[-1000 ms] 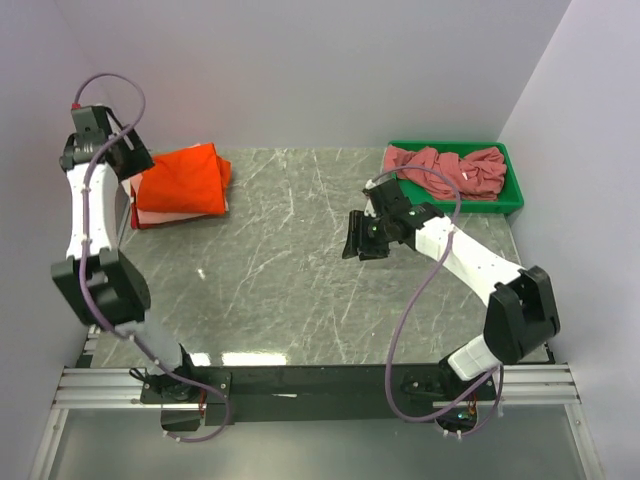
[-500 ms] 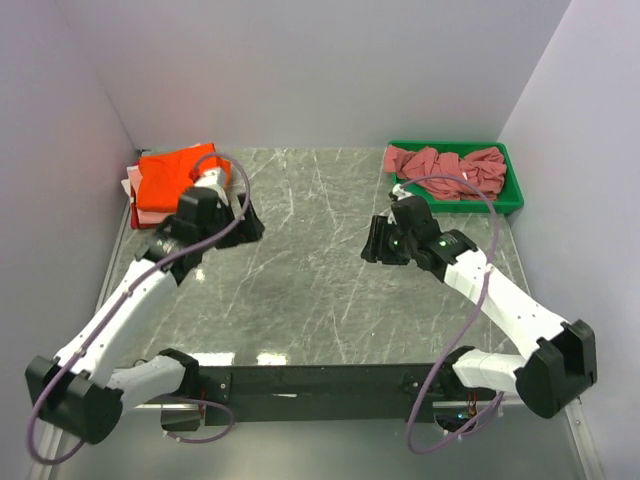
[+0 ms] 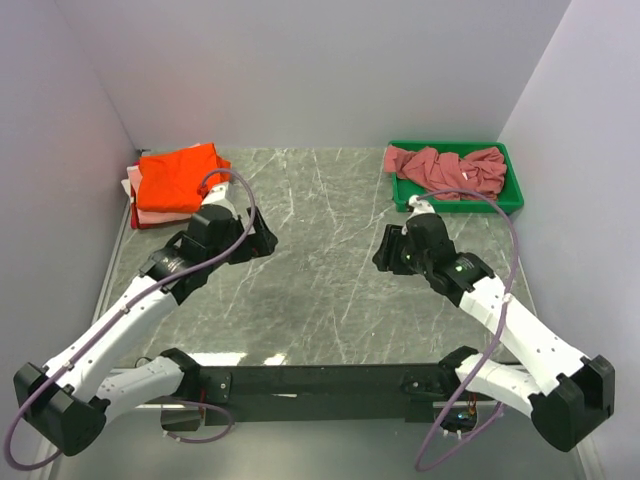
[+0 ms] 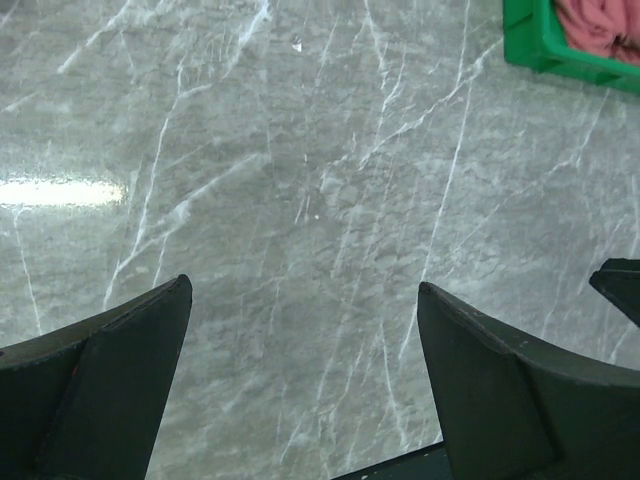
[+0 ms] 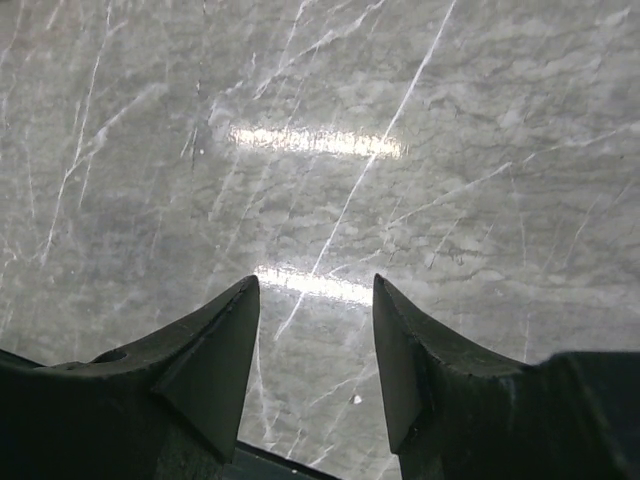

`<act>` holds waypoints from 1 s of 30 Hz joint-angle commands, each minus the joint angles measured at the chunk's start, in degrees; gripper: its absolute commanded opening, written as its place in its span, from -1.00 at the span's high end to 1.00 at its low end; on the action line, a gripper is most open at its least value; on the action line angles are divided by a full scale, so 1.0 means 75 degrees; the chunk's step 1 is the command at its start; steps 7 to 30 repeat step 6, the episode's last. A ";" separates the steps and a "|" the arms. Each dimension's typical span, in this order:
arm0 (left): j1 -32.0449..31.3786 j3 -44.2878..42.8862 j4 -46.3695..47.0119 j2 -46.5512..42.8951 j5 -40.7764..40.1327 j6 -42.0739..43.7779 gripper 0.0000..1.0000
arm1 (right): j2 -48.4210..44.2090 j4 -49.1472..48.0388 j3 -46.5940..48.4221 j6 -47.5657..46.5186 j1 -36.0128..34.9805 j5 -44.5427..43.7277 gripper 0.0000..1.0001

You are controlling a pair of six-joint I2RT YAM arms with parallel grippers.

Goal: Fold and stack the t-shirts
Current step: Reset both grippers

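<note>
Mauve t-shirts (image 3: 445,168) lie just far-right of your right gripper (image 3: 385,255), the nearer one. It and the left gripper (image 3: 262,240) both stand apart, empty.

Bright orange cloth t-shirt (image 3: 178,177) far left, salmon-pink cloth t-shirt (image 3: 150,215) beneath. Dusty rose-mauve crumpled t-shirts (image 3: 445,167) far right, in green plastic bin (image 3: 470,206). Grey marble tabletop (image 3: 310,270), white veining.
</note>
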State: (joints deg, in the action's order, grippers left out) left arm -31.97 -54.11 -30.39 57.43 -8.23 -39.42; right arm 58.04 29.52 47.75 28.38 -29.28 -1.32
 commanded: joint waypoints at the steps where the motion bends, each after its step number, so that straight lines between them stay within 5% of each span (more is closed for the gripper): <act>1: -0.0039 -0.0098 0.0128 -0.0251 -0.0215 -0.0252 -0.99 | -0.0344 -0.0537 -0.0213 -0.0257 -0.0046 -0.0327 -0.12; 30: -0.0050 -0.0204 -0.0154 -0.0614 -0.0484 -0.0357 -0.99 | -0.0531 -0.0514 -0.0260 -0.0280 -0.0046 -0.0246 -0.12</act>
